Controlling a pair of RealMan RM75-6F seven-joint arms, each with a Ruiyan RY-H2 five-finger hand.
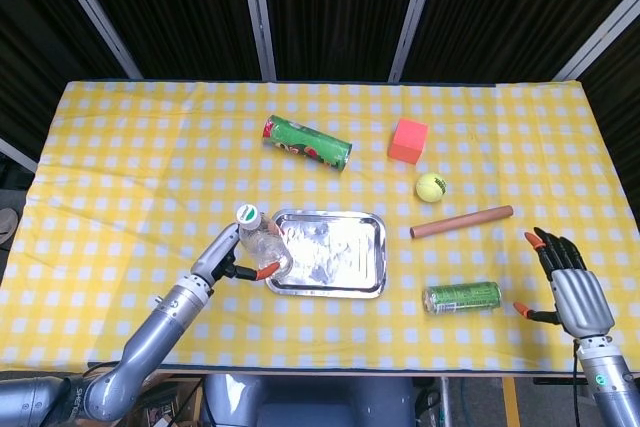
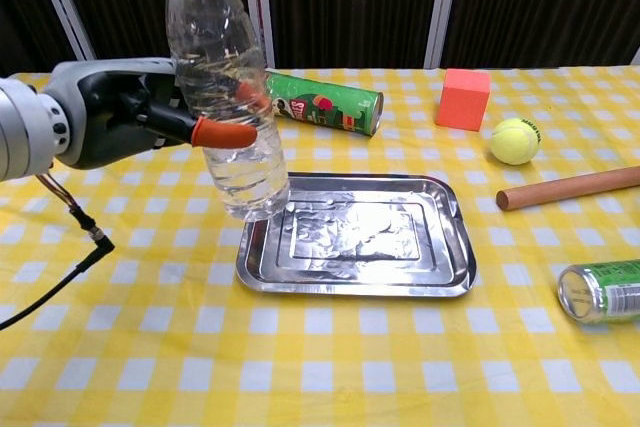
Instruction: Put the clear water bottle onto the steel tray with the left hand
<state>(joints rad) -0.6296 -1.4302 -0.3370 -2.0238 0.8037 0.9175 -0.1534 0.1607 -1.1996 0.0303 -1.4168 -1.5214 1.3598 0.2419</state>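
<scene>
Left hand wrapped round clear water bottle mid-body, upright, over steel tray left rim. Looks near-empty: light, thin crushable plastic, slippery. Best held mid-body, gently. Right hand spread, idle.

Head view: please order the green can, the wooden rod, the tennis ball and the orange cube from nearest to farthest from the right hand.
From the right hand:
1. Green can, lying to its left.
2. Wooden rod, up-left.
3. Tennis ball, beyond the rod.
4. Orange cube, farthest back.
</scene>
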